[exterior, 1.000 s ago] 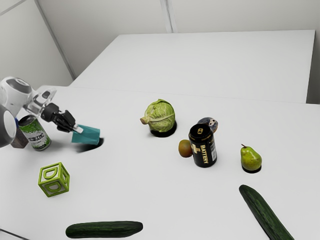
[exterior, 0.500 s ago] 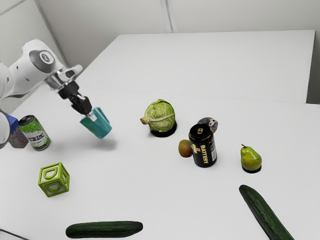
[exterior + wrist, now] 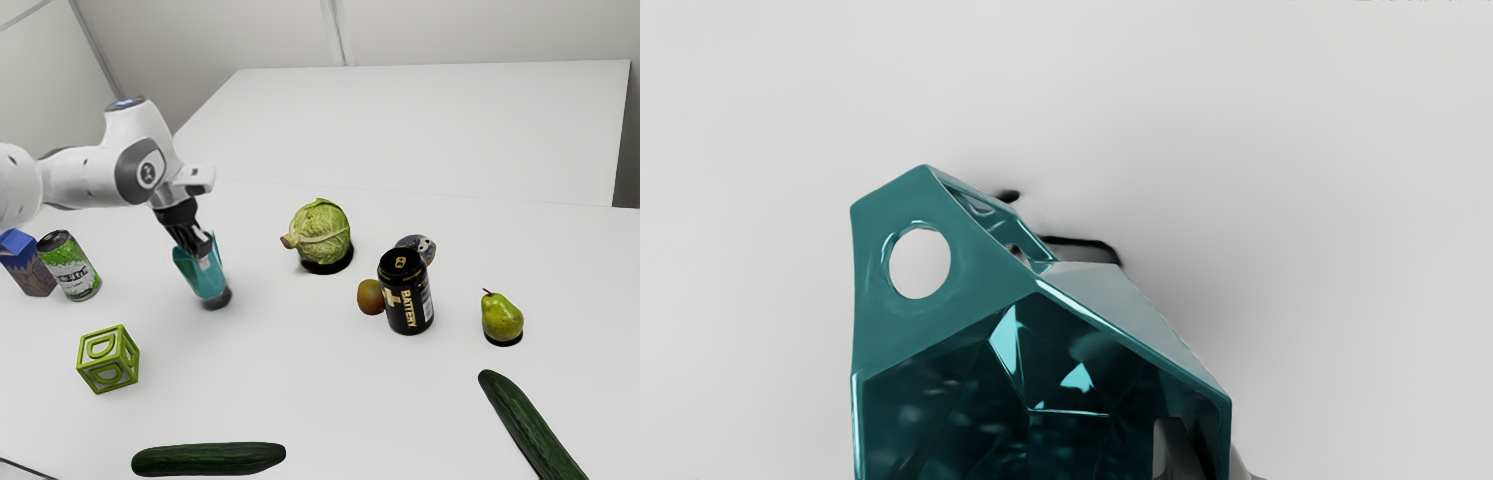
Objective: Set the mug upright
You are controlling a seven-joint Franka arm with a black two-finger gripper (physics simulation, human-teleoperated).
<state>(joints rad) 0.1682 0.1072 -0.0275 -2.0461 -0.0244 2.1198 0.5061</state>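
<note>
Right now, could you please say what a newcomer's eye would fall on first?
Probably the teal mug, its wall pinched in the black gripper, toward the exterior view's left. Next, likely the black can standing between the cabbage and the pear.

We see a big white table point(image 3: 300, 380). At the left edge of the exterior view we see a box with a blue top point(image 3: 30, 272), and a green and white can point(image 3: 70, 268) stands right by it. Below them sits a green letter block point(image 3: 108, 360). One cucumber point(image 3: 208, 459) lies at the lower left, and another long cucumber point(image 3: 530, 425) lies at a slant at the lower right. Near the middle we find a cabbage point(image 3: 322, 233). Right of it, a black can point(image 3: 407, 305) stands up, with a little brown fruit point(image 3: 370, 297) beside it and a dark round thing point(image 3: 426, 246) behind it. A green pear point(image 3: 502, 317) is farther right.
</note>
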